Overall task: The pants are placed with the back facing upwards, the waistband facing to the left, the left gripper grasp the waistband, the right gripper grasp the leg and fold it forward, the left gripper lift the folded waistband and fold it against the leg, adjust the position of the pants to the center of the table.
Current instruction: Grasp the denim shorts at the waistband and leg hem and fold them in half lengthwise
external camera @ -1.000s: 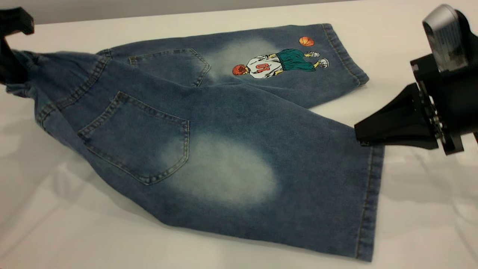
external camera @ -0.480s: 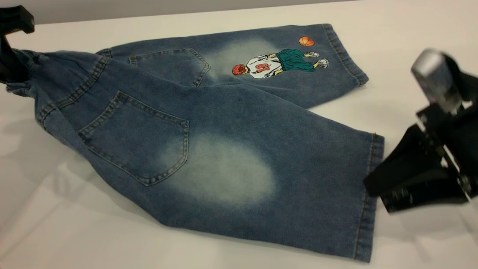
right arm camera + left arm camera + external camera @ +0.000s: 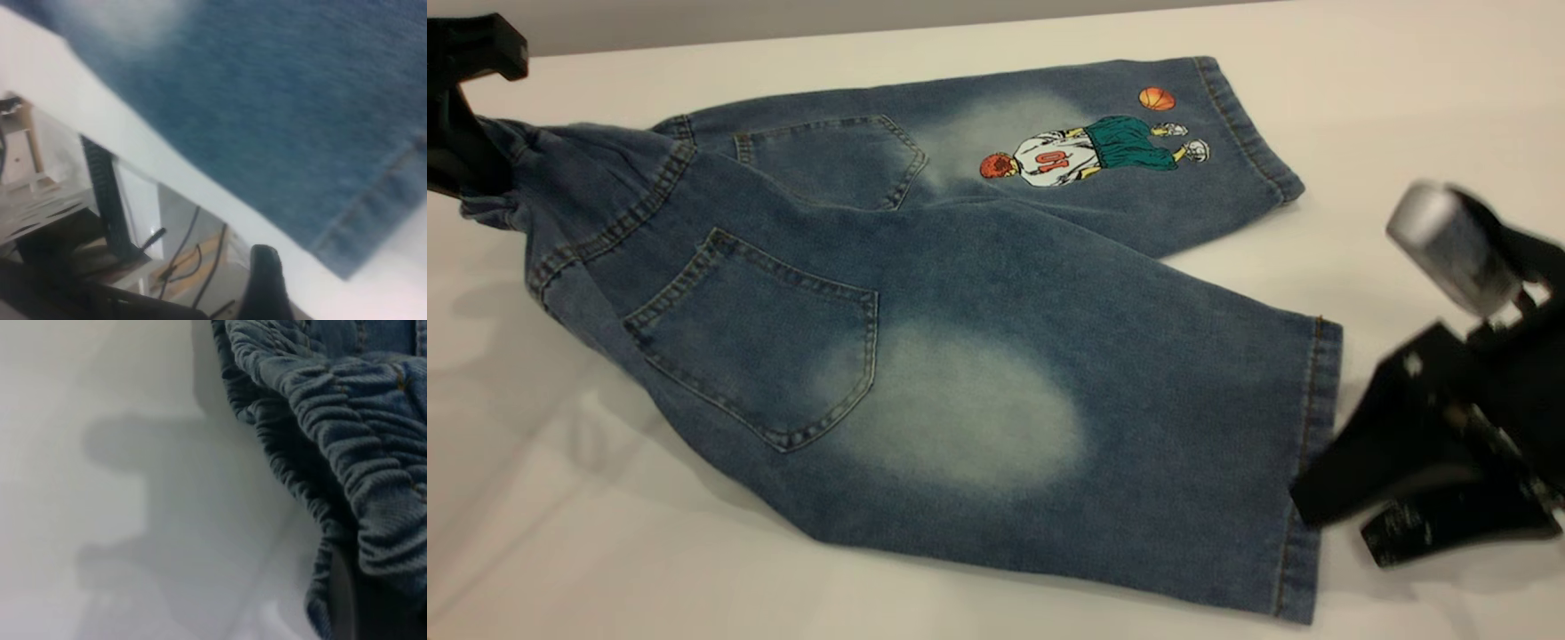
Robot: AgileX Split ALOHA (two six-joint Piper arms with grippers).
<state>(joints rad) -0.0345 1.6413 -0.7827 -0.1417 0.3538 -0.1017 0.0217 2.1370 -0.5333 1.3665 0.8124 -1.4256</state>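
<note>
Your left gripper is clenched on the waistband, holding that ruched end slightly off the table at the pants' far-left end. In the left wrist view the gathered elastic bunches against one dark finger.

Your right gripper hovers just beside the hem of the leg, fingers parted and grasping nothing, one finger reaching the hem edge and the other over bare table. The leg lies from those fingers toward the waistband; its long axis runs from hem to waistband, so the hem sits square to your approach. This arm is plainly the nearer one to the hem.

Beyond the leg, the printed leg lies flat, on the side away from you. No containers are on the table.

Judged from this, the leg grasp is not yet made; the fold forward waits on closing over that hem.
</note>
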